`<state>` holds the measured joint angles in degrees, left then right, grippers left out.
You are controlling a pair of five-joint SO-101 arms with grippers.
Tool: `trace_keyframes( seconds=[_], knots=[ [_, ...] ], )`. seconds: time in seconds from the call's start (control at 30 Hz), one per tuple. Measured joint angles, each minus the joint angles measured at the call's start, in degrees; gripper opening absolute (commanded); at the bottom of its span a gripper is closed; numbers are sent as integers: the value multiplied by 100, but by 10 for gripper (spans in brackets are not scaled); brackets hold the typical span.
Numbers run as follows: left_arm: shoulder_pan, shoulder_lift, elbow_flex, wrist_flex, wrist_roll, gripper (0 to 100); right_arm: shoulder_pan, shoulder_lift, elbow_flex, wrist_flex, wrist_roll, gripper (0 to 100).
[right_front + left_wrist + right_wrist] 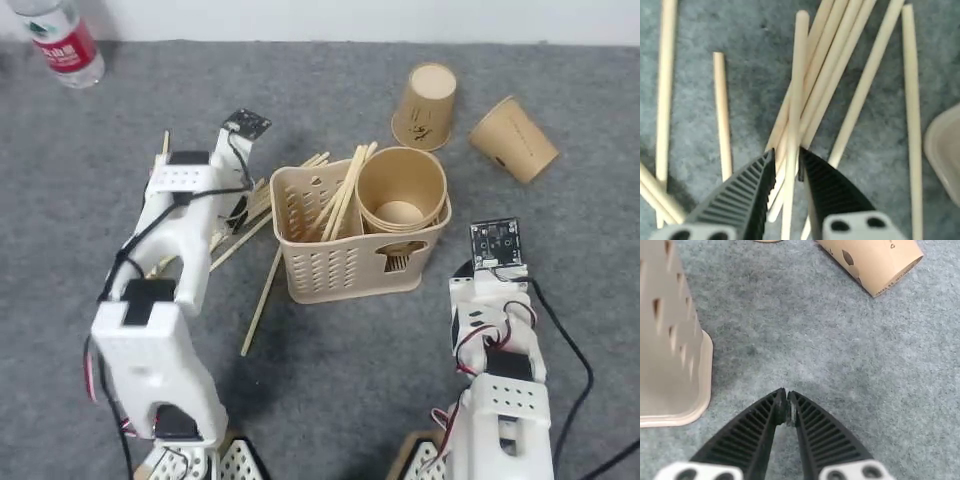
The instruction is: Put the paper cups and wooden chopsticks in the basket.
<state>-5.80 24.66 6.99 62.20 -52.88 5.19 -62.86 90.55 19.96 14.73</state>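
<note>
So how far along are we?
Done: stacked cups and some chopsticks stand in the basket. In hand: nothing yet; left gripper is part open around a chopstick. Left: upturned cup, tipped cup, loose chopsticks on the carpet.

We see the beige slotted basket [345, 265] holding stacked cups [400, 190] and chopsticks [340, 195]; loose sticks [262, 295] lie beside it, an upturned cup [425, 105] and a tipped cup [512, 138] beyond.

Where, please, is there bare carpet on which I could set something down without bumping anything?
Bare carpet lies between the bottle and the upturned cup, and in front of the basket between the two arms. It is crowded left of the basket, where the left hand has its part-open fingers around one of the loose chopsticks.
</note>
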Motion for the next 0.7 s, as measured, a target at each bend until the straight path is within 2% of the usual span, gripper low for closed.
trace_keyframes(
  seconds=[0.23,0.47,0.6,0.7],
  knots=[
    [-26,1222,-1846,1670,-220,90,0,0,0,0,0,15],
    [-26,1424,-2180,1943,-229,83,0,0,0,0,0,15],
    [-26,1442,-2189,1969,-264,9,0,0,0,0,0,15],
    [44,1459,-2242,2233,-721,12,0,0,0,0,0,15]
  ],
)
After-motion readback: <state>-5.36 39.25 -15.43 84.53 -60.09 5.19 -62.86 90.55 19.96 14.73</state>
